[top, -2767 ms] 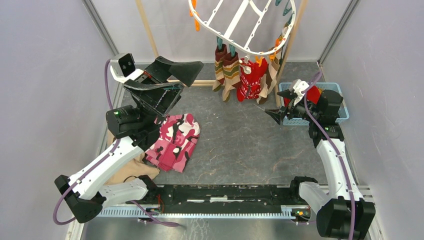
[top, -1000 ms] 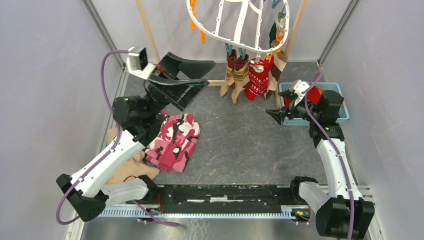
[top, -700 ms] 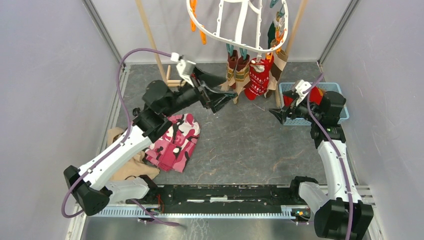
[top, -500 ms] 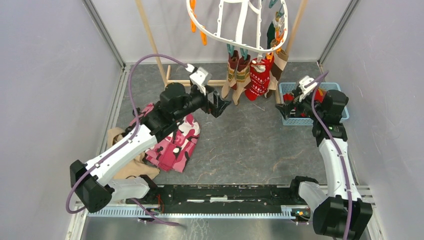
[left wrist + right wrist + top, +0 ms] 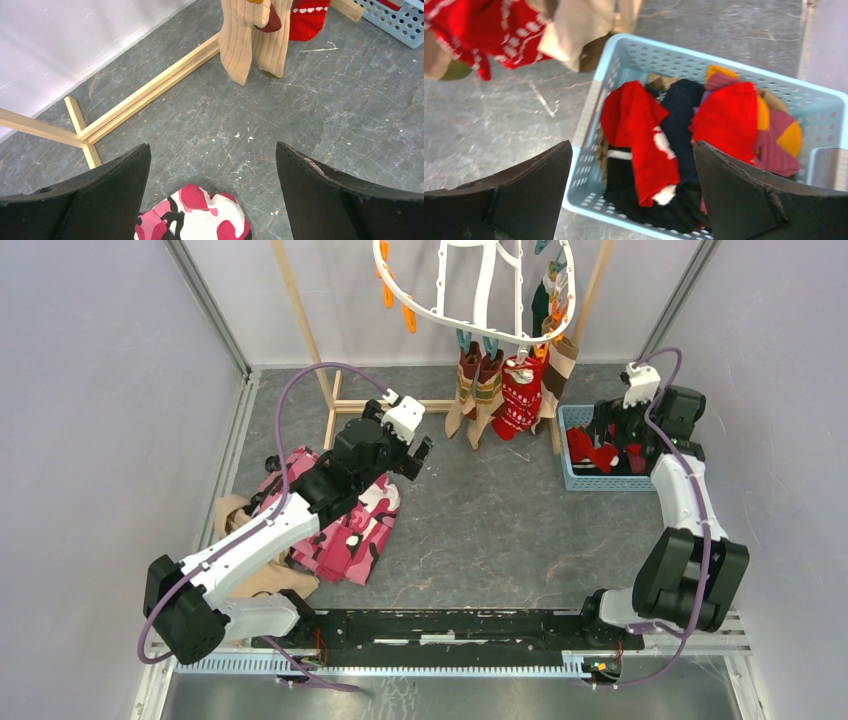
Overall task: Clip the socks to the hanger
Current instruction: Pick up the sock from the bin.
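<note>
The hanger, a white oval ring with orange and teal clips, hangs at the back centre. Clipped to it are tan-striped socks and a red patterned sock; their lower ends also show in the left wrist view. More socks, red, navy, black and maroon, lie heaped in the blue basket. My right gripper hovers open above that heap, holding nothing; from above it is over the basket. My left gripper is open and empty over the floor, beside the pink cloth's far edge.
A pink camouflage cloth lies left of centre, with a tan cloth beside it near the left arm. The wooden rack's foot runs along the back floor, and its poles stand either side of the hanger.
My left arm has swung down from near the hanger to low over the camouflage cloth's edge. My right arm has turned and moved over the basket. The hanger has swung slightly.
</note>
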